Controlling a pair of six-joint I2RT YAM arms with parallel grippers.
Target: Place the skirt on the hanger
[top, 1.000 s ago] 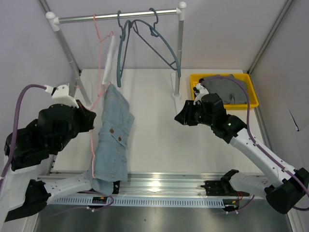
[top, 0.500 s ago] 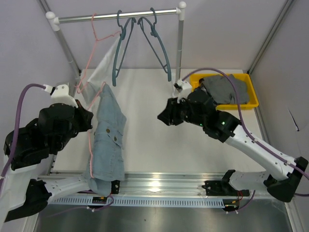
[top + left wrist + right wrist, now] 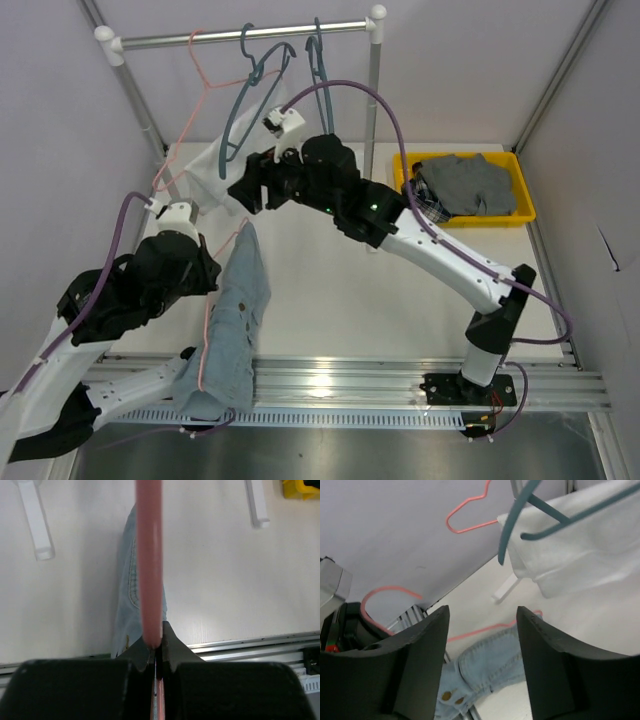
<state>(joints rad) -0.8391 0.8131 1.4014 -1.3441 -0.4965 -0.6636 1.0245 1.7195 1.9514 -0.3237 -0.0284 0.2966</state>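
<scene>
while tight on the hanger (image 3: pixel 149 555), left pincer (image 3: pixel 156 650) just beside skirt (image 3: pixel 127 597)

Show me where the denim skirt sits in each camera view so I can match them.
Top external: denim skirt lower left, beside the left arm.
Left wrist: centre, behind the pink hanger pinched in the left claw.
Right wrist: bottom centre, seen between the open right claw's fingers.
Shared landmark: the pink hanger.

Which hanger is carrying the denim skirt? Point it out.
The pink hanger clamped in the left gripper; the denim skirt drapes over it. The other pink hanger and both teal hangers hang on the rail, none bearing denim.
</scene>
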